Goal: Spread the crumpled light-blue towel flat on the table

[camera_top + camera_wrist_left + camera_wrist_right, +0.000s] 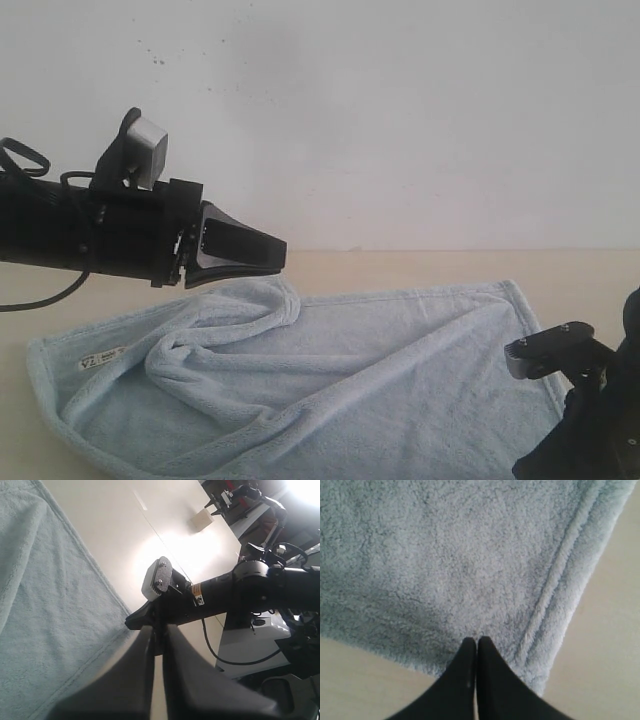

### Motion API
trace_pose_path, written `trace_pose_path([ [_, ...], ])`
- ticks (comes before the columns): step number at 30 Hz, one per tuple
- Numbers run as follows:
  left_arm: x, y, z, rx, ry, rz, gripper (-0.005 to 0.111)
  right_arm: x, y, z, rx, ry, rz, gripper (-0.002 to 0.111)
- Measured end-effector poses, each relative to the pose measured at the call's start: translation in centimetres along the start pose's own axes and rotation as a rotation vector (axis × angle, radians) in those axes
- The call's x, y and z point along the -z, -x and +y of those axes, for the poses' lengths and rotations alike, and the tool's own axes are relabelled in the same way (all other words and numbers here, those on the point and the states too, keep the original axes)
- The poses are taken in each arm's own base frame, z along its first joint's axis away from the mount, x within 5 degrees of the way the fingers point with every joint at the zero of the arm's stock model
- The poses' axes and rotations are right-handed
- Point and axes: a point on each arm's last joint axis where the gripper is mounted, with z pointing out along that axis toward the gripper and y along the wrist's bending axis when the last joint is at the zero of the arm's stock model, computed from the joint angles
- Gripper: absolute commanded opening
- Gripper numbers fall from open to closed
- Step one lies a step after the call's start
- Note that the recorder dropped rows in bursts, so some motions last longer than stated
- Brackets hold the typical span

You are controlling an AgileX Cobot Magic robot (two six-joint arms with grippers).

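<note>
The light-blue towel [380, 370] lies on the beige table [420, 268], mostly opened out. A thick twisted fold [215, 345] rises left of its middle, and a white label [100, 357] shows near the left corner. My left gripper [278, 251] hangs shut and empty well above the towel's far edge. In the left wrist view the left gripper [157, 628] points past the towel [40, 605] toward the right arm [240, 590]. My right gripper [476, 640] is shut with nothing in it, over the towel [445, 555] near a hemmed corner [545, 675].
A white speckled wall [400, 100] stands behind the table. Only the right arm's body [575, 410] shows at the lower right of the exterior view. On the table near its edge is a small box [202, 517], and beyond the edge are cables and a white stand [250, 645].
</note>
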Motion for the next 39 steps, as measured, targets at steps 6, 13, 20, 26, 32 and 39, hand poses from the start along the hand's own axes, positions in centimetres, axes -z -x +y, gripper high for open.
trace_pose_path([
  [6, 0.0, 0.0, 0.1, 0.000, 0.009, -0.004, 0.006, 0.0, 0.0, 0.0, -0.006, 0.000, -0.004, 0.000],
  [13, 0.0, 0.1, 0.1, 0.001, 0.010, -0.007, 0.006, 0.0, 0.1, 0.0, -0.018, -0.001, -0.012, 0.000],
  [20, 0.0, 0.1, 0.3, 0.002, 0.028, -0.015, 0.006, 0.0, 0.2, 0.0, -0.034, -0.001, -0.018, 0.000],
  [26, 0.0, 0.2, 0.3, 0.003, 0.035, -0.021, 0.006, -0.9, 0.1, 0.0, -0.034, 0.001, 0.000, 0.000],
  [32, 0.0, 0.2, 0.4, 0.003, 0.039, -0.022, 0.006, -1.4, 0.1, 0.0, -0.034, 0.003, 0.010, 0.000],
  [39, 0.0, 0.2, 0.3, 0.004, 0.038, -0.023, 0.006, -1.4, -0.2, 0.0, -0.031, 0.003, 0.035, 0.000],
])
